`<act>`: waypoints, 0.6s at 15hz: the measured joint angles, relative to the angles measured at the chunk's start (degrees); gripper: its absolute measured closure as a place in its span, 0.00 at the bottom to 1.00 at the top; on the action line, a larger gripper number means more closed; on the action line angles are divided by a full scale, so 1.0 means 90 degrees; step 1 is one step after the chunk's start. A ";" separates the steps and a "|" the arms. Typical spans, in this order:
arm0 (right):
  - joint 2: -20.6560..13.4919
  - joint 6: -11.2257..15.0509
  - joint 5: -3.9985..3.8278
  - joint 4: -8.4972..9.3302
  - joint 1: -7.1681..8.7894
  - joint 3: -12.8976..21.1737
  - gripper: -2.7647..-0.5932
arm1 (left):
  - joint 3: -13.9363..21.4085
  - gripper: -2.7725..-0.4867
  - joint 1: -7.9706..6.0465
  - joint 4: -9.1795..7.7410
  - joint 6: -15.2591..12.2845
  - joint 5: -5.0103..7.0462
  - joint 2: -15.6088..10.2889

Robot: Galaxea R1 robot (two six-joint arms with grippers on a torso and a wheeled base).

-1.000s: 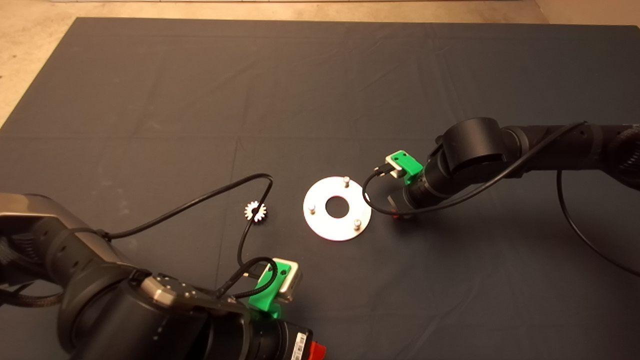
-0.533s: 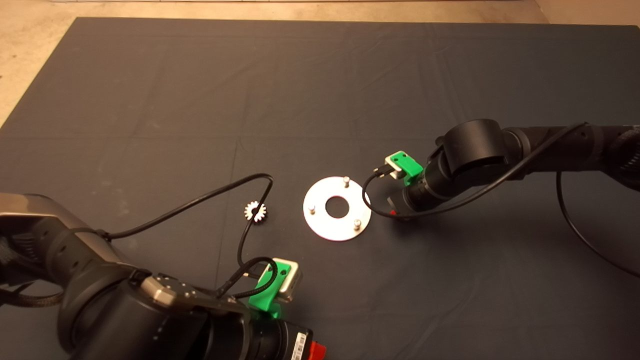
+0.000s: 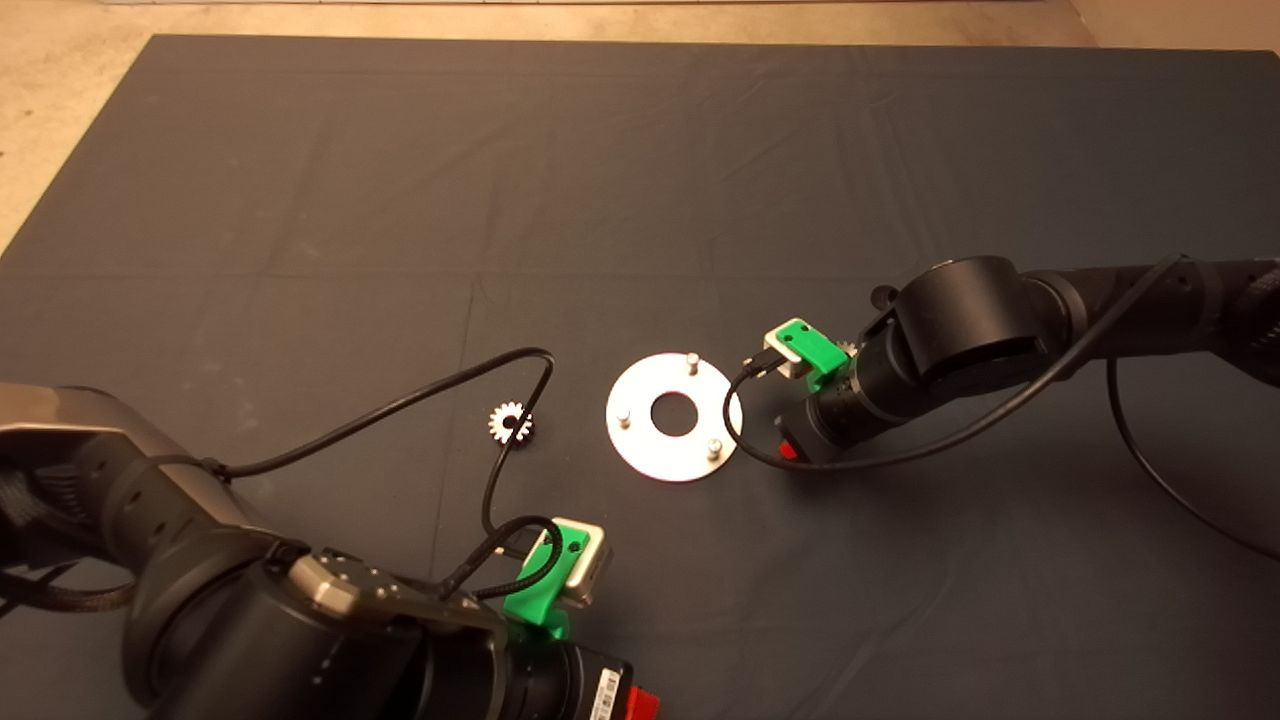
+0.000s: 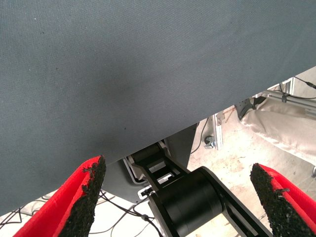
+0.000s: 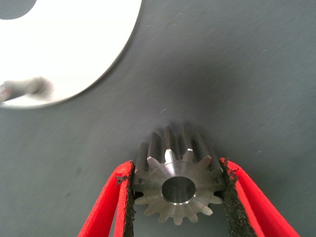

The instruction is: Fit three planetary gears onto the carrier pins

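The round silver plate [image 3: 650, 450] lies mid-mat with its three carrier pins [image 3: 692, 358] bare. One planetary gear [image 3: 510, 422] lies flat on the mat left of the plate, under a loop of black cable. My right gripper [image 3: 790, 448] is just right of the plate, and in the right wrist view it [image 5: 177, 170] is shut on another gear [image 5: 175, 185], held flat with its centre hole facing the camera; the plate's edge [image 5: 74, 49] and one blurred pin [image 5: 24, 89] lie beyond it. My left gripper [image 3: 640, 702] waits at the mat's near edge, its fingers [image 4: 91, 187] wide apart.
A black cable [image 3: 400, 408] arcs from the left arm across the mat past the loose gear. A small toothed edge [image 3: 848, 349] peeks out behind the right wrist's green mount. The left wrist view shows the mat's edge and the robot's base below it.
The right arm has shifted a little toward the mat's near side, staying beside the plate. The left arm has stayed in place. The loose gear and plate have not moved.
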 joint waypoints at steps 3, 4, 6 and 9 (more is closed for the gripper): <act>0.0024 0.0039 0.0015 0.0005 0.0108 0.0037 0.82 | 0.0000 0.30 0.0000 0.0004 0.0000 0.0003 0.0028; 0.0037 0.0083 0.0007 0.0009 0.0269 0.0037 0.82 | 0.0000 0.30 0.0000 0.0003 0.0000 0.0000 0.0033; 0.0039 0.0247 -0.0024 0.0078 0.0594 0.0142 0.82 | 0.0000 0.30 0.0000 0.0007 0.0000 0.0001 0.0031; 0.0206 0.0364 -0.0014 0.0615 0.1031 0.0350 0.82 | 0.0000 0.30 0.0000 0.0004 0.0000 0.0003 0.0029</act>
